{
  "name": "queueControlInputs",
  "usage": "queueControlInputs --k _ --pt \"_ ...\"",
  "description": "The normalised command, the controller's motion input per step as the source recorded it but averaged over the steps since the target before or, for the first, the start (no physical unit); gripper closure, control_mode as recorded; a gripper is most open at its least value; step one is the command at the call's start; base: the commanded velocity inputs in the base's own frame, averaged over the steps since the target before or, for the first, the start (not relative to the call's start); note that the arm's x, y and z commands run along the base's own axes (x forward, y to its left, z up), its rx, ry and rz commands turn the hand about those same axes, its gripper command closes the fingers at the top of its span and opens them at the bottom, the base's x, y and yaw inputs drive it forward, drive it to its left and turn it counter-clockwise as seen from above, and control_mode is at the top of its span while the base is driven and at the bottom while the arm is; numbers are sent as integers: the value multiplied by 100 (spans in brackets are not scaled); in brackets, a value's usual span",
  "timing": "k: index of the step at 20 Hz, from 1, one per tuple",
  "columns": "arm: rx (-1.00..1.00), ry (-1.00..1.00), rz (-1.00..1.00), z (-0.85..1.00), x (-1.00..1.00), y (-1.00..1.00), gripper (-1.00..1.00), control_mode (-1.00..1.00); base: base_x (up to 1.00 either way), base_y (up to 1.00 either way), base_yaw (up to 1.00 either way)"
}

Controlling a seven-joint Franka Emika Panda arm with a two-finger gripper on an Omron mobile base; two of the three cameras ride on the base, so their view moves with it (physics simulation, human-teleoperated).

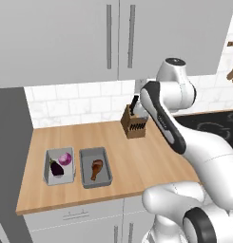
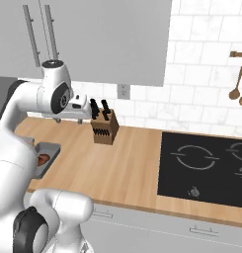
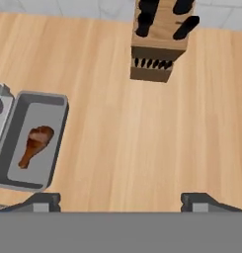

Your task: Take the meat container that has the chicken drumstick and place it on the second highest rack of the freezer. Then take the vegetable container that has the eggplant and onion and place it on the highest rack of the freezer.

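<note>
Two grey trays lie side by side at the counter's left. The meat container (image 1: 95,167) holds the chicken drumstick (image 1: 97,168). To its left, the vegetable container (image 1: 59,165) holds the dark eggplant (image 1: 56,167) and the pink onion (image 1: 65,158). In the hand view the meat container (image 3: 54,157) with the drumstick (image 3: 36,143) sits at the left, and a corner of the vegetable container (image 3: 2,114) shows at the edge. My gripper (image 3: 121,203) hangs open and empty high above bare counter, to the right of the meat container. The freezer and its racks are out of view.
A wooden knife block (image 1: 134,123) stands at the back of the counter, just beyond my hand. A black cooktop (image 2: 206,163) lies to the right, with wooden utensils (image 2: 237,81) on the wall. Upper cabinets (image 1: 113,33) hang overhead. A tall dark grey panel (image 1: 8,152) borders the counter's left end.
</note>
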Motion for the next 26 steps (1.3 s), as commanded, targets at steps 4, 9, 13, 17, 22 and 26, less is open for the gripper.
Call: queueControlInputs --k 4,9,13,17,22,26 --pt "-5 -1 16 -55 -16 68 -100 -100 0 0 0" --pt "-2 0 30 -54 -3 83 -100 -100 0 0 0" --pt "0 2 41 -38 0 77 -100 -100 0 0 0" --pt "-8 12 43 -22 0 74 -100 -100 0 0 0" --pt "-19 17 43 -21 -3 72 -100 -100 0 0 0" --pt "-17 8 45 -34 -4 60 -100 -100 0 0 0"
